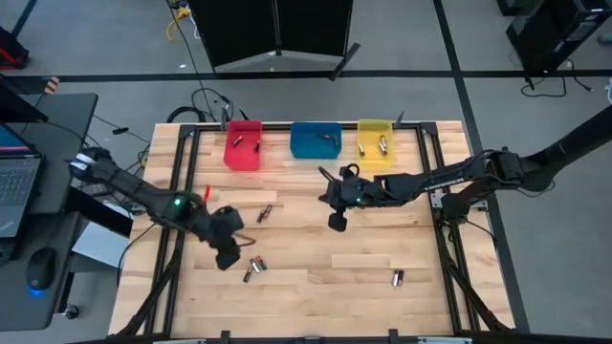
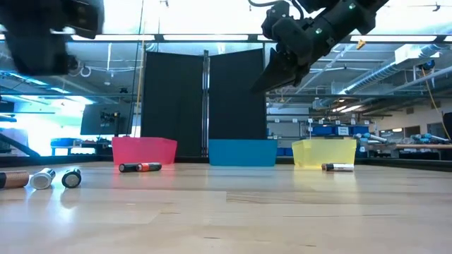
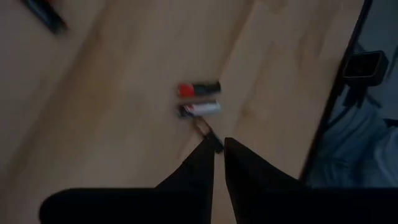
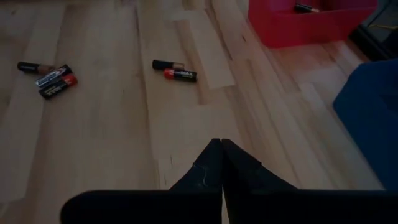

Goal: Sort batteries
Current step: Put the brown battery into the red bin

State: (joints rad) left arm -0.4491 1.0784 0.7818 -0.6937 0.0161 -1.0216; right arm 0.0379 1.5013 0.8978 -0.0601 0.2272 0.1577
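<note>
Left gripper [image 1: 228, 256] hovers above the table [image 1: 316, 277], fingers almost together, holding nothing, just beside a cluster of batteries [image 1: 252, 268]. Right gripper [image 1: 337, 222] hangs mid-table, fingers together, empty. 2 batteries [image 1: 264, 213] lie between the arms; 1 battery [image 1: 398, 278] lies apart, on the right.

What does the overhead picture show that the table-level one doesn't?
Only the overhead view shows batteries inside the red bin, blue bin and yellow bin, plus a laptop. Only the table-level view shows the ceiling lights and the room behind. Both show the three bins and loose batteries on the table.
</note>
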